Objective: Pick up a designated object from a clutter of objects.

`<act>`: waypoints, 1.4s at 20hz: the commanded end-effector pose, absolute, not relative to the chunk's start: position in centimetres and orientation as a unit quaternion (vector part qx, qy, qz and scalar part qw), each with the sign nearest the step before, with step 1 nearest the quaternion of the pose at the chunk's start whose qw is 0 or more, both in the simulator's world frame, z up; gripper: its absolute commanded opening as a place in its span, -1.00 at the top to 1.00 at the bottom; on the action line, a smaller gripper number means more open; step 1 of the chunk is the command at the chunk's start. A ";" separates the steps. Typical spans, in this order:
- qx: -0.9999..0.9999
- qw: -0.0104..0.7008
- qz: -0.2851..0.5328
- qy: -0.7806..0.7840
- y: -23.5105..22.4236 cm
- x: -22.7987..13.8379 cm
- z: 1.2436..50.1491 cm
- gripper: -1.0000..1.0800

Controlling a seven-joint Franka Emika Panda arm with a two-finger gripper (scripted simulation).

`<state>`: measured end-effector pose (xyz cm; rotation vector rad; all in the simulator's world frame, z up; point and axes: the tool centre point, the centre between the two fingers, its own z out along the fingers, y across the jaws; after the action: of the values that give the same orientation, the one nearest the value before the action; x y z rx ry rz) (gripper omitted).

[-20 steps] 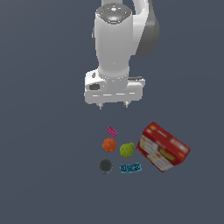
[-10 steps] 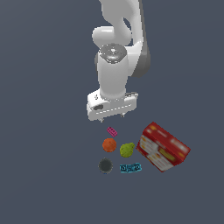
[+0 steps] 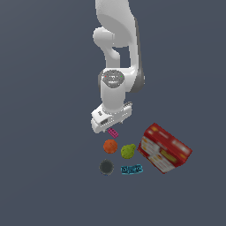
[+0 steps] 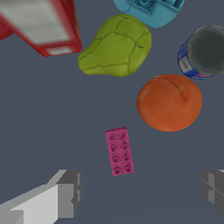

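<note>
The arm hangs low over the dark grey counter (image 3: 44,176), w/ the tool (image 3: 110,126) just above the magenta brick (image 3: 113,132). From the wrist cam the tool (image 4: 142,188) is spread wide, holding nothing: one grey finger (image 4: 68,192) on one side, the other finger (image 4: 214,186) far across, and the magenta brick (image 4: 119,151) lying flat on the counter (image 4: 43,122), studs up, ahead of the gap and nearer the first finger, not touching either.

In the exterior view the brick sits at the top of the clutter, partly tucked under the tool's edge. Just below it is the orange ball (image 3: 110,146), close but apart. To the exterior view's right of the ball is the yellow-green pear (image 3: 128,151), nearly touching it. Below the ball is a dark round disc (image 3: 106,167); the wrist cam shows it as a can (image 4: 204,51) w/ blue-and-white side, seen end-on. Beside it, to the exterior view's right, the cyan brick (image 3: 132,169) lies flat. The big red-and-white box (image 3: 164,148) sits tilted at the exterior view's right, just beside the pear; can't tell if they touch.

Wrist cam also shows the ball (image 4: 169,103), pear (image 4: 117,46), part of the cyan brick (image 4: 151,8) and a corner of the box (image 4: 41,26) beyond the magenta brick.
</note>
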<state>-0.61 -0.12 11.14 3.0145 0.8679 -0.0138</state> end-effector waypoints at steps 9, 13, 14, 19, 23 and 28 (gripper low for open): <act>0.937 0.000 0.000 0.349 -0.1 -1.9 6.7 -0.92; 0.934 0.000 0.000 0.356 0.0 -2.1 6.2 -0.92; 0.934 0.000 0.000 0.357 0.0 -2.1 6.2 -0.92; 0.935 0.000 -0.001 0.355 -0.1 -2.1 5.8 -0.92; 0.935 0.000 0.000 0.355 -0.1 -2.2 4.4 -0.92; 0.934 0.000 0.000 0.356 0.0 -2.2 2.2 -0.92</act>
<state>-2.20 -0.05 2.77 2.9359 1.1188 -0.0014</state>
